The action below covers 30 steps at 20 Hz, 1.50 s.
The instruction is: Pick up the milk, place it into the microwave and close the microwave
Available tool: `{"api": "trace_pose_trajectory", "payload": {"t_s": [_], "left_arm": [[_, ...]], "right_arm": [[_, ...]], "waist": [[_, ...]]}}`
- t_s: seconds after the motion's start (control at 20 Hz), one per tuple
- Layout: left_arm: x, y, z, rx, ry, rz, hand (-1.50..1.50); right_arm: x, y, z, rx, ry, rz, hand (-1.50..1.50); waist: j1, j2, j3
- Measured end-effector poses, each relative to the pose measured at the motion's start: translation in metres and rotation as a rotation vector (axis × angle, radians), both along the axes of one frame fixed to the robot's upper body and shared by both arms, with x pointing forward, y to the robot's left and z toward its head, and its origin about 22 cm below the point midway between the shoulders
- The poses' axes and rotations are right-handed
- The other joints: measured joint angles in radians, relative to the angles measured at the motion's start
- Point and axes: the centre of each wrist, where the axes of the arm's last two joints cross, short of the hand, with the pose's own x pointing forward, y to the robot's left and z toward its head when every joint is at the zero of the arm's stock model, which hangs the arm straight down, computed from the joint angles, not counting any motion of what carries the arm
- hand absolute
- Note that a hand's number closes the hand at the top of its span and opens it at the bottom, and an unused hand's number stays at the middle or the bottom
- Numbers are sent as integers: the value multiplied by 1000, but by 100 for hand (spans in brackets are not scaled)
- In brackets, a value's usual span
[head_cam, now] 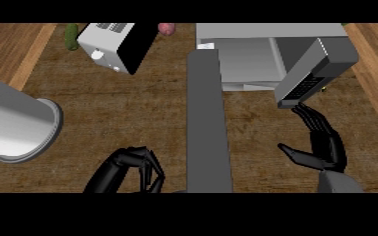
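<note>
Head view of the wooden surface. The microwave is standing at the far edge with its door swung partly open. The right hand is reaching toward the control panel's lower end, its fingers held straight and close together, their tips touching or just short of the panel, thumb spread aside. A small white item, possibly the milk, is showing at the cavity's left front corner; it cannot be identified for certain. The left hand is hanging low near the bottom edge, fingers curled downward and holding nothing. A toaster is standing at the far left, and a grey cylinder is sitting at the left edge.
</note>
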Motion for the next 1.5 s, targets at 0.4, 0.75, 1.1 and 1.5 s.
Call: {"api": "trace_pose_trajectory", "payload": {"t_s": [0.4,0.75,1.1,1.5], "left_arm": [[47,-54,-3,94,-35,-101,150],[70,-114,-4,190,-59,-183,150],[79,-150,-18,271,22,-188,150],[90,-162,-20,281,84,-185,150]], "right_arm": [[-16,-43,36,-11,-40,-22,-150],[-24,-55,67,-31,-91,13,-150],[-8,-55,97,-4,-151,93,-150],[13,-39,131,0,-201,253,-150]], "waist": [[5,3,0],[-9,4,0],[-42,11,0],[-116,29,-2]]}}
